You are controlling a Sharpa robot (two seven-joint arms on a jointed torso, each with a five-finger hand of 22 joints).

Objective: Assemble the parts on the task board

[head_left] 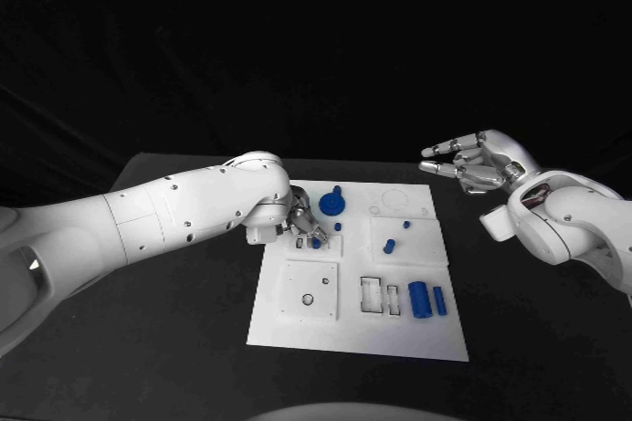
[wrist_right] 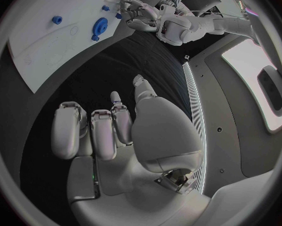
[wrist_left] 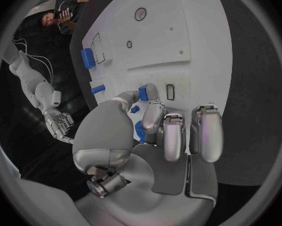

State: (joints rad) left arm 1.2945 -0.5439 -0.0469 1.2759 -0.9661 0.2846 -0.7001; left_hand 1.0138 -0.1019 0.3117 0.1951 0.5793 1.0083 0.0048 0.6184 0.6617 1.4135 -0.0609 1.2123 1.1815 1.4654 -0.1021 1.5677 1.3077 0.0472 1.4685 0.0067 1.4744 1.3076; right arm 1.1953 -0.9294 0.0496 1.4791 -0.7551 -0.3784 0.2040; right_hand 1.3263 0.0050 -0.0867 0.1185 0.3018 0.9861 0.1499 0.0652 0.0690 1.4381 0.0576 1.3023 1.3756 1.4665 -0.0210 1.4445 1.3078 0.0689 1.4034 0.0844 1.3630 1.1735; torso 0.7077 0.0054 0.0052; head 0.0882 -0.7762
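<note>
The white task board (head_left: 283, 334) lies mid-table. My left hand (head_left: 303, 229) hovers low over its left middle, above a small blue piece (wrist_left: 143, 93), close beside a small rectangular slot (wrist_left: 170, 91). A round blue gear-like part (head_left: 330, 202) sits just behind that hand. Two blue pegs (head_left: 405, 225) (head_left: 390, 247) stand at the right centre. A blue cylinder (head_left: 420, 299) and a thin blue bar (head_left: 440, 300) lie at the front right. My right hand (head_left: 474, 161) hangs raised beyond the board's back right corner, fingers apart, holding nothing.
A square inset with a round hole (head_left: 309, 293) and two narrow rectangular slots (head_left: 382, 298) occupy the board's front half. A faint ring outline (head_left: 393, 200) marks the back right. Black table (head_left: 158, 348) surrounds the board on all sides.
</note>
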